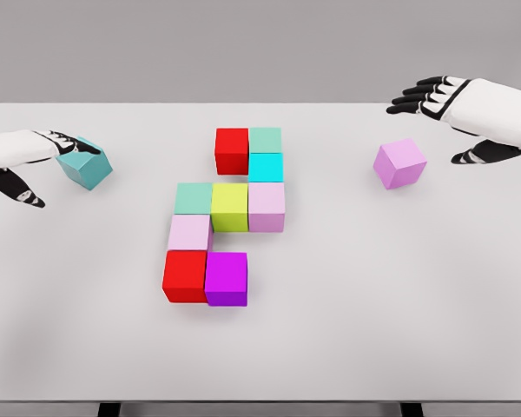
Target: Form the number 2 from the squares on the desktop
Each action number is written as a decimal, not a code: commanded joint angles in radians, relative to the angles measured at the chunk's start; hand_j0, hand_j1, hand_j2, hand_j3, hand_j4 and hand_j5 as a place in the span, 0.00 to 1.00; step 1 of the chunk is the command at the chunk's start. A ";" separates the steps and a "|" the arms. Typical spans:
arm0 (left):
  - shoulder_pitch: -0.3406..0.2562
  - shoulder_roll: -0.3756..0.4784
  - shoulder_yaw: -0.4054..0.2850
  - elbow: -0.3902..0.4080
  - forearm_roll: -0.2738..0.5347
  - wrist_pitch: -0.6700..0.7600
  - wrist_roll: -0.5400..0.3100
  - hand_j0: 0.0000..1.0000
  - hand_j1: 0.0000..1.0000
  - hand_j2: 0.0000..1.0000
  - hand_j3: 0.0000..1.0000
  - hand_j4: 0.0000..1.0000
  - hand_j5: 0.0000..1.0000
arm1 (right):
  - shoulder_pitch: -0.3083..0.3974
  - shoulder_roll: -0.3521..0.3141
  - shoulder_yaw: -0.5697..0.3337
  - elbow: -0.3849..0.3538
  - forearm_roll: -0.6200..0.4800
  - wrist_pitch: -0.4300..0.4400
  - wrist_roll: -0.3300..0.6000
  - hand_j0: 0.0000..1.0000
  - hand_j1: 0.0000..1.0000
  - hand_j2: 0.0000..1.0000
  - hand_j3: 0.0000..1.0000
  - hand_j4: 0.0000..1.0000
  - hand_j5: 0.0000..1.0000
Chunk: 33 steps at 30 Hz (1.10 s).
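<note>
Nearest the camera, head view: bright red cube (185, 276) and vivid magenta cube (226, 278), side by side and touching, forming the bottom row of the block cluster on the flat white tabletop (399, 295).

Landmark: yellow-green cube (229, 207), at the cluster's middle.
- Pale pink cube (190, 233) sits directly above the bright red one, diagonally below-left of the landmark.
- Mint green cube (194, 198) touches the landmark's left side.
- Lilac cube (267, 207) touches the landmark's right side.
- Cyan cube (266, 167) stands just behind the lilac one, up-right of the landmark.
- Second red cube (232, 150) and sage green cube (266, 139) form the far row, touching each other; the red one is straight behind the landmark with a small gap between.

Loose pieces:
- Teal cube (85, 164), tilted, well left of the landmark. Left hand (30, 161) is at it: dark fingers (69, 142) draped over its top and left edge, thumb hanging low beside it. Reads as an open hand over the cube, not a grasp.
- Light purple cube (399, 163), turned at an angle, well right of the landmark, lying alone. Right hand (469, 113) hovers behind and right of it, apart from it, fingers spread and relaxed, holding nothing; thumb points down toward the table near the right edge.
</note>
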 commanded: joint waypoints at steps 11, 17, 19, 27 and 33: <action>-0.066 -0.112 0.011 0.157 -0.185 0.002 0.007 1.00 1.00 1.00 1.00 1.00 1.00 | -0.008 -0.008 0.004 0.121 -0.022 0.003 0.000 1.00 1.00 1.00 1.00 1.00 1.00; -0.094 -0.181 0.012 0.207 -0.289 0.002 0.012 1.00 1.00 1.00 1.00 1.00 1.00 | -0.034 0.004 0.055 0.104 -0.036 0.003 0.000 1.00 1.00 1.00 1.00 1.00 1.00; -0.115 -0.209 0.014 0.260 -0.289 0.002 0.029 1.00 1.00 1.00 1.00 1.00 1.00 | -0.057 0.018 0.114 0.103 -0.036 0.003 0.000 1.00 1.00 1.00 1.00 1.00 1.00; -0.118 -0.263 0.006 0.292 -0.357 0.053 0.119 1.00 1.00 1.00 1.00 1.00 1.00 | -0.124 0.061 0.260 0.149 0.004 0.003 0.000 1.00 1.00 1.00 1.00 1.00 1.00; -0.115 -0.266 0.007 0.293 -0.413 0.061 0.138 1.00 1.00 1.00 1.00 1.00 1.00 | -0.175 0.108 0.315 0.251 0.041 0.003 0.000 1.00 1.00 1.00 1.00 1.00 1.00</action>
